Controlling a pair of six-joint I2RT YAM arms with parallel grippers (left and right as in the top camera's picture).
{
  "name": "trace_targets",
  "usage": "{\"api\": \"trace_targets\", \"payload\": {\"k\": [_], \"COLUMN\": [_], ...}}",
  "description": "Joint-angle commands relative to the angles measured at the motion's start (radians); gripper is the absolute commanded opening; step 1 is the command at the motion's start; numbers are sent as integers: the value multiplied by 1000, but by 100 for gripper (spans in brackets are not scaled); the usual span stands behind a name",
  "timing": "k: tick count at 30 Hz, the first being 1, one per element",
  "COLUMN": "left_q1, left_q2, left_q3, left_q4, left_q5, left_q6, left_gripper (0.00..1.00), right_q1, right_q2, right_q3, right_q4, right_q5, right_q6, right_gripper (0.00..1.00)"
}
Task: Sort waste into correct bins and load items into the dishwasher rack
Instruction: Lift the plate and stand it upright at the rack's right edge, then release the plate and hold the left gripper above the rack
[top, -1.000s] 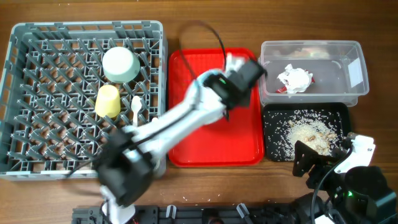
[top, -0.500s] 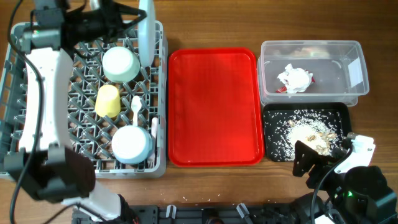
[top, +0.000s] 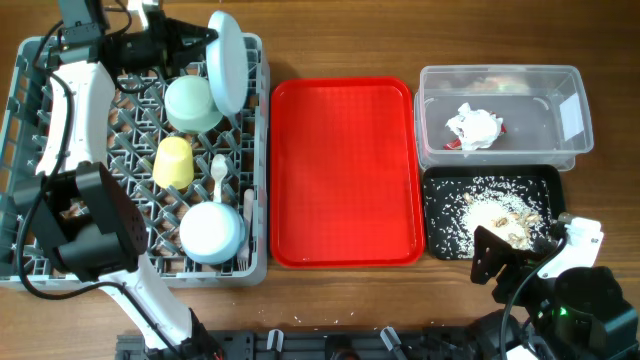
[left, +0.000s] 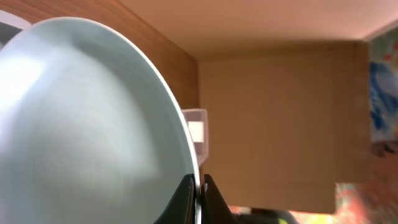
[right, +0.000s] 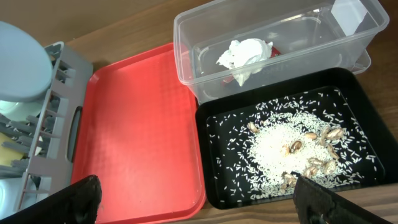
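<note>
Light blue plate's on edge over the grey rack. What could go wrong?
1. The left gripper pinches the round light blue plate only at its rim; it may pivot or slip.
2. The pale blue-green bowl sits right beside it in the grey plastic dishwasher rack; lowering could knock it.

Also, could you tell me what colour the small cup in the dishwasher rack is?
The cup is yellow, seen best in the overhead view.

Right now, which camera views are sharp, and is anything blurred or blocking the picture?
Overhead: sharp and evenly lit. Left wrist: the plate sits so close it fills half the frame, soft and out of focus. Right wrist: crisp, rice scraps in the black tray clearly resolved.
</note>
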Motion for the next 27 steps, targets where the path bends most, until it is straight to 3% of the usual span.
{"api": "trace_targets", "payload": {"k": [1, 16, 18, 19, 20, 22, 27], "left_q1": [-28, -75, -61, -55, -52, -51, -50], "left_q2": [13, 134, 134, 134, 134, 130, 60], "left_q3": [-5, -5, -4, -4, -4, -4, -4], "left_q4": [8, 161, 168, 167, 167, 167, 154], "left_q5": [-106, -123, -122, -122, -122, -123, -175], "left_q6": [5, -45, -45, -45, -45, -62, -109], "left_gripper": [4, 7, 20, 34, 50, 100, 100], "right_q1": [-2, -2, -2, -2, -2, -1, -2], "right_q2": [-5, -5, -5, -5, -5, -5, -5], "right_q3": [3, 3, 3, 3, 3, 3, 3], "right_q4": [2, 2, 2, 2, 2, 2, 2], "right_q5": [10, 10, 10, 10, 10, 10, 10], "right_q6": [-6, -6, -6, -6, -6, -6, -6], "right_gripper": [100, 100, 100, 100, 100, 100, 100]}}
